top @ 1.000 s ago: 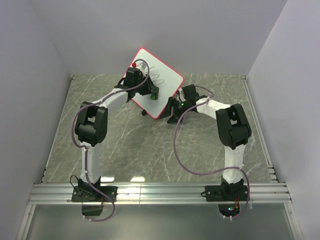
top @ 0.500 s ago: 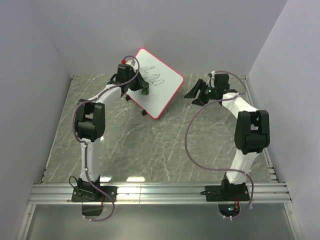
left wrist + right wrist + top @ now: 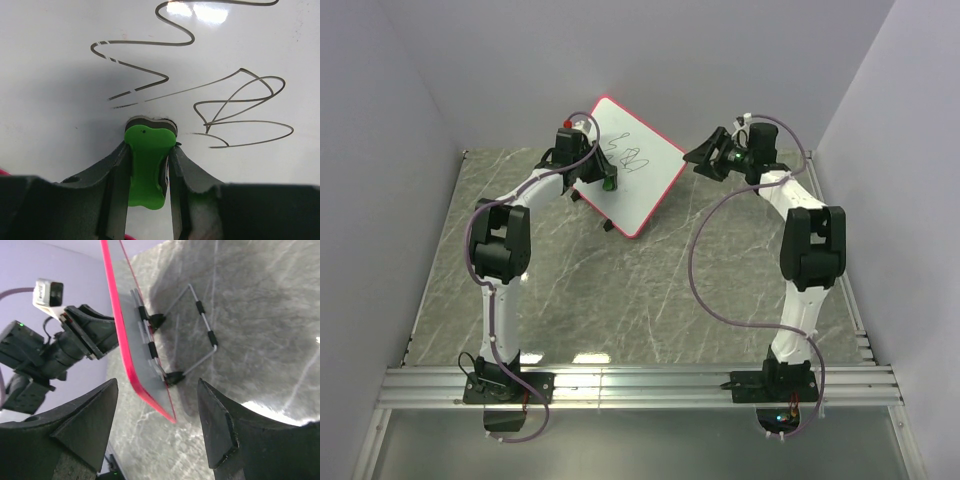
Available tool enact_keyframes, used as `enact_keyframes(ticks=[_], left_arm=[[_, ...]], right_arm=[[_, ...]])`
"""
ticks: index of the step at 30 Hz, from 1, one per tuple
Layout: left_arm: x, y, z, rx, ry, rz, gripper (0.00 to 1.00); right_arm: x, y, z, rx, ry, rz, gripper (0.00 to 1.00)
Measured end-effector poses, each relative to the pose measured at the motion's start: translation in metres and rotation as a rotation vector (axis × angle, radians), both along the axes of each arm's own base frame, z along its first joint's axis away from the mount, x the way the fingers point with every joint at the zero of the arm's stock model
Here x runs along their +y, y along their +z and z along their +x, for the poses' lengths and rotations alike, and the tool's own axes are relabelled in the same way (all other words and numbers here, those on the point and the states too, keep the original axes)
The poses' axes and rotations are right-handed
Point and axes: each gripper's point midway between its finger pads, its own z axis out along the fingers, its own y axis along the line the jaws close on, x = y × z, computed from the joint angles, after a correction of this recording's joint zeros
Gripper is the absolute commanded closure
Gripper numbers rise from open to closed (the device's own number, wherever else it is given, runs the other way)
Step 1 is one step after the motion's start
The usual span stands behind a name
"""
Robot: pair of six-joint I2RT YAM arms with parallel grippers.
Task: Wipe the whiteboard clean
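The whiteboard (image 3: 635, 170) with a red-pink frame stands tilted on its wire stand at the back of the table, dark scribbles (image 3: 632, 156) on its face. My left gripper (image 3: 607, 181) is shut on the green-black eraser (image 3: 146, 165), its black pad pressed on the board just left of the scribbles (image 3: 235, 107). My right gripper (image 3: 701, 160) is open and empty, a little right of the board's right corner. In the right wrist view I see the board's back and red edge (image 3: 131, 357) and its stand (image 3: 200, 335) between my open fingers.
Grey marble-pattern table (image 3: 620, 290) with purple walls on three sides. The left arm (image 3: 55, 347) shows beyond the board in the right wrist view. A metal rail (image 3: 640, 385) runs along the near edge by the arm bases.
The left gripper slid the eraser from the board's lower middle to its left side. The right arm swung away from the board's lower corner, up and back, and now hovers beside the right corner.
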Motion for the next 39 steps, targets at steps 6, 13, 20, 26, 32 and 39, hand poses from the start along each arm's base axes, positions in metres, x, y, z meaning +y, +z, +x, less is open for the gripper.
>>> enact_keyframes(ticks=[6, 13, 20, 26, 32, 39], left_arm=[[0.0, -0.001, -0.001, 0.004, 0.001, 0.001, 1.0], [0.001, 0.002, 0.001, 0.007, 0.013, -0.003, 1.0], [-0.009, 0.028, 0.027, -0.046, 0.021, -0.045, 1.0], [-0.036, 0.046, 0.033, -0.086, -0.01, -0.093, 1.0], [-0.097, 0.074, 0.014, -0.143, -0.112, -0.154, 1.0], [-0.133, 0.087, 0.01, -0.185, -0.168, -0.165, 1.0]], right_arm=[[0.023, -0.01, 0.019, 0.013, 0.042, 0.052, 0.38], [0.082, -0.003, 0.017, -0.015, 0.14, 0.061, 0.8], [0.083, -0.009, 0.017, -0.088, 0.174, -0.004, 0.99], [0.083, -0.013, 0.015, -0.081, 0.178, -0.006, 1.0], [0.081, -0.016, 0.015, -0.072, 0.173, -0.004, 1.0], [0.077, -0.021, 0.013, -0.061, 0.164, 0.0, 1.0]])
